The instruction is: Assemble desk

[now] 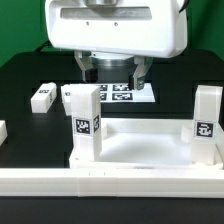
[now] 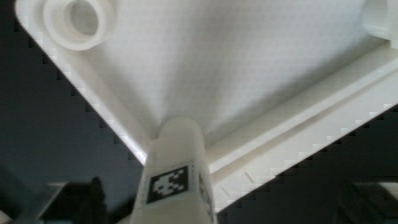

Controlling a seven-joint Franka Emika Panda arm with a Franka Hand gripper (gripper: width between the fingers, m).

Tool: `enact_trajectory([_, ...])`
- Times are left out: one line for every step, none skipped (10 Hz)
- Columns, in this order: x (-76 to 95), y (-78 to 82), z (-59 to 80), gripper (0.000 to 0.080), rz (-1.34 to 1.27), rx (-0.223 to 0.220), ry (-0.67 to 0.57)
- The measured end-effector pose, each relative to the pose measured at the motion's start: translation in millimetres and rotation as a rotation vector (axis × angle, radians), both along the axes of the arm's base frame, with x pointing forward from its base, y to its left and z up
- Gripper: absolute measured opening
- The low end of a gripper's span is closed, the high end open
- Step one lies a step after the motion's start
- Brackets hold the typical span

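Tabletop (image 1: 140,148) against front rail (image 1: 110,182), gripper (image 1: 112,72) above its far side, jaws wide apart, nothing held, leg 1 (image 1: 85,122) upright at the exterior view's left corner, leg 2 (image 1: 207,118) upright at its right, both apparently socketed, loose leg (image 1: 42,97) well apart.

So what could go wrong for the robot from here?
1. The open gripper hangs close to the upright leg; a careless move might knock it crooked in its corner of the tabletop.
2. How firmly that leg is seated cannot be seen, so it may wobble or tip.
3. A loose leg lies flat off to the side, which might make it awkward to grab.
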State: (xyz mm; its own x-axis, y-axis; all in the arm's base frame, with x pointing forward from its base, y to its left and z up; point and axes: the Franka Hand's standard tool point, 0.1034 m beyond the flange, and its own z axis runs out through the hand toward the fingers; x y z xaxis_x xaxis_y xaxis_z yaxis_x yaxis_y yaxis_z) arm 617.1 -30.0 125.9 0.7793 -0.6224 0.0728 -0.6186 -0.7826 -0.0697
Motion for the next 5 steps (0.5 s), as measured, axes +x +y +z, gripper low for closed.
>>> enact_trajectory([-0.6, 0.5, -0.6, 0.0649, -0.001, 0.0, 0.001])
enact_trajectory([-6.9, 6.1, -3.9, 0.0649, -0.074, 0.006, -0.004])
enact_trajectory([-16.0, 12.2, -8.3, 0.0649, -0.088, 0.009, 0.005])
enact_trajectory([-13.2, 10.2, -7.2, 0.0649, -0.072, 0.006, 0.001])
enact_trajectory([-12.8, 10.1, -7.3, 0.0649, -0.072, 0.005, 0.0])
